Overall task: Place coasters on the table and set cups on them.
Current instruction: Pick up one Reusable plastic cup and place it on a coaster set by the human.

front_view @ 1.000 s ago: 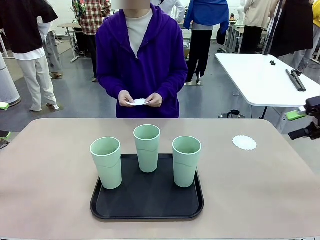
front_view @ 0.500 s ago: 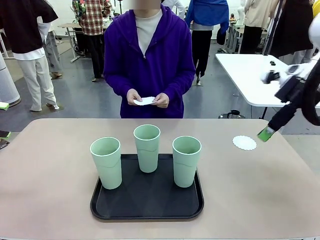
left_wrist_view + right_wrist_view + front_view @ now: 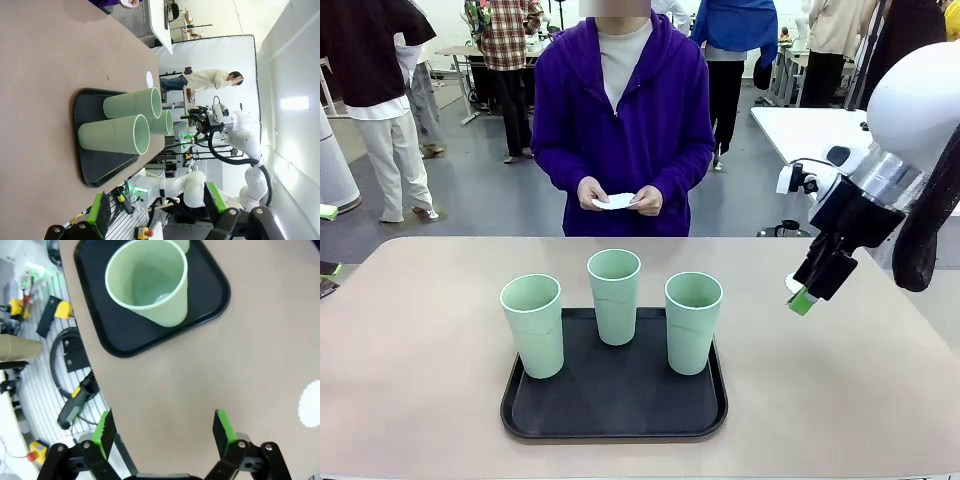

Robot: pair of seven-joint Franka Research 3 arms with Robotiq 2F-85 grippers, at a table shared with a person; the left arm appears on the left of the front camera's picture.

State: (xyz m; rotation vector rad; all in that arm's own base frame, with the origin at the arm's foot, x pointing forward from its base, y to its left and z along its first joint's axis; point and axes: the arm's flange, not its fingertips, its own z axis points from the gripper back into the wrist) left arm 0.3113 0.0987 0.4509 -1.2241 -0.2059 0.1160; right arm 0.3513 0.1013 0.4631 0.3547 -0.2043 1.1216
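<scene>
In the front view, three cups (image 3: 614, 295) were seen standing upright on a black tray (image 3: 615, 430) near the middle of the table (image 3: 420, 350), two at the front of the tray and one behind and between them. The right gripper (image 3: 807, 293) was held well above the table to the right of the tray, tilted downward, with one green pad turned to the camera; from this angle the width of its jaws could not be told. A coaster (image 3: 789, 284) lay on the table behind it, hidden except for a white sliver at its edge. At the far side a person (image 3: 620, 110) was seen holding white coasters (image 3: 612, 202) in both hands (image 3: 645, 200) at waist height, clear of the table; how many were held could not be told. In the left wrist view, rolled sideways, the left gripper (image 3: 157, 210) was seen with its jaws spread wide and nothing between them, set back off the table's near edge. The three cups (image 3: 115, 135) were seen on the tray (image 3: 87, 107), and the coaster (image 3: 149, 77) lay on the table (image 3: 50, 60) beyond them, well apart from the tray. In the right wrist view the jaws of the right gripper (image 3: 164, 427) were seen wide apart and empty above bare table (image 3: 200, 370). One cup (image 3: 150, 282) was seen from above at a corner of the tray (image 3: 212, 292), and the scalloped coaster (image 3: 311, 404) was cut off by the picture's right edge.
</scene>
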